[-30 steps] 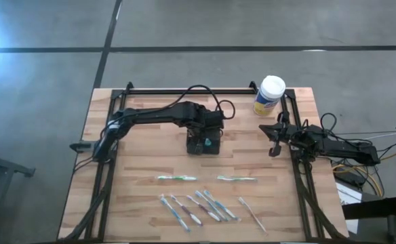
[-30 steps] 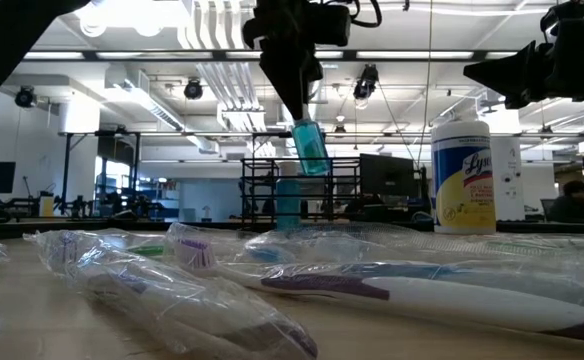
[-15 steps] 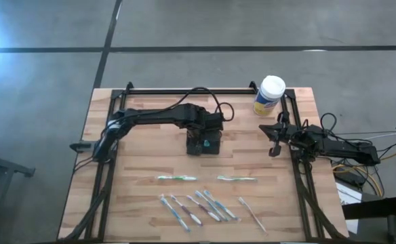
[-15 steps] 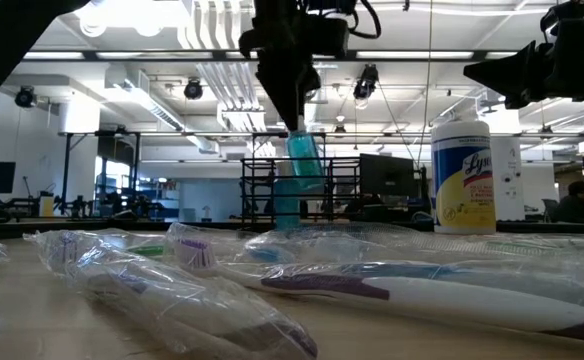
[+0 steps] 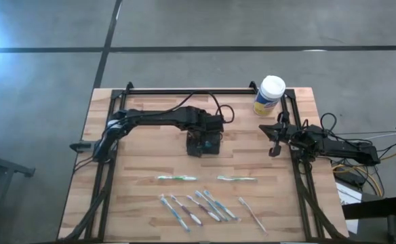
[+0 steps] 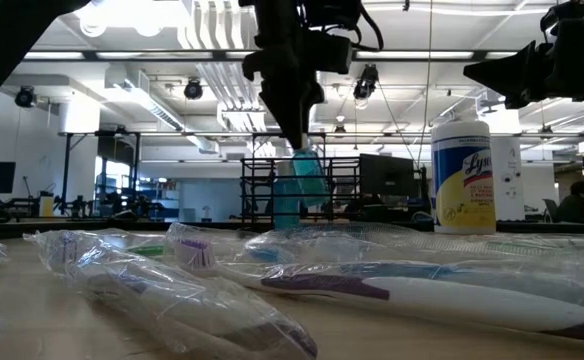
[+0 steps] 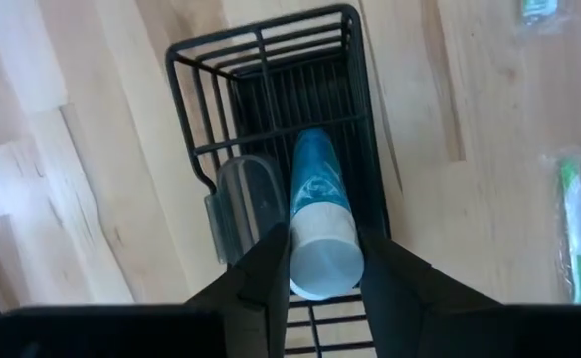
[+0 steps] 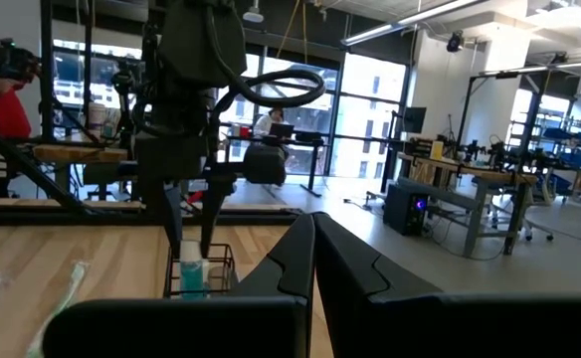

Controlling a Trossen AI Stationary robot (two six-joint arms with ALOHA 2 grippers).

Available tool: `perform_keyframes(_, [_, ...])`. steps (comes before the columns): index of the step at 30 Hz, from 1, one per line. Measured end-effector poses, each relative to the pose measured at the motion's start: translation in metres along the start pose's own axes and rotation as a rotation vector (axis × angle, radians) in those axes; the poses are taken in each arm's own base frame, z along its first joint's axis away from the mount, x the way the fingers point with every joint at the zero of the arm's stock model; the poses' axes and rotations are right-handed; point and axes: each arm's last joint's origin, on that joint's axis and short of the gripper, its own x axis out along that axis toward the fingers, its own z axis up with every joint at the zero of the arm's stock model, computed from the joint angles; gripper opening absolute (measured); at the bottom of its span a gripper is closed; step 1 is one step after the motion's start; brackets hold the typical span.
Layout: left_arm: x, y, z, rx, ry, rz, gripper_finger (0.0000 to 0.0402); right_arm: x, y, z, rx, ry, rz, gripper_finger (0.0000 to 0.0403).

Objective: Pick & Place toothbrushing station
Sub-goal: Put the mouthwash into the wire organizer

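Note:
The black wire basket (image 5: 203, 144) stands at the table's middle, also in the low view (image 6: 262, 190) and the left wrist view (image 7: 261, 50). My left gripper (image 7: 322, 254) hangs over it, shut on a blue tube (image 7: 315, 189) with a white end (image 6: 308, 170). The tube's lower part reaches down into the basket. A grey see-through thing (image 7: 241, 199) sits in the basket beside it. Two green-white wrapped toothbrushes and several more lie flat nearer the front edge. My right gripper (image 5: 272, 139) waits shut at the table's right edge. My left gripper pinches the blue tube at its white upper end (image 7: 322, 267) between the two fingers. The fingers come from above, pointing steeply down. The tube hangs below them almost upright, its lower end inside the basket; whether it touches the basket's floor I cannot tell.
A white-lidded canister with a yellow label (image 5: 270, 95) stands at the far right corner, also in the low view (image 6: 462, 175). Bare wood lies left and right of the basket. Black frame rails run along the table's left and right sides.
My left gripper has gone down toward the basket with the blue tube still in its hold. The tube, which hung above the basket's rim a second ago, now has its lower part inside the basket.

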Motion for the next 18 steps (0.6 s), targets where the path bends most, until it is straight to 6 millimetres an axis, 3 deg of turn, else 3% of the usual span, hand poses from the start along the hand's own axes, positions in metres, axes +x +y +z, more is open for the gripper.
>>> perform_keyframes(18, [0.016, -0.003, -0.003, 0.033, 0.004, -0.013, 0.0099, 0.000, 0.000, 0.000, -0.006, 0.000, 0.000, 0.0008])
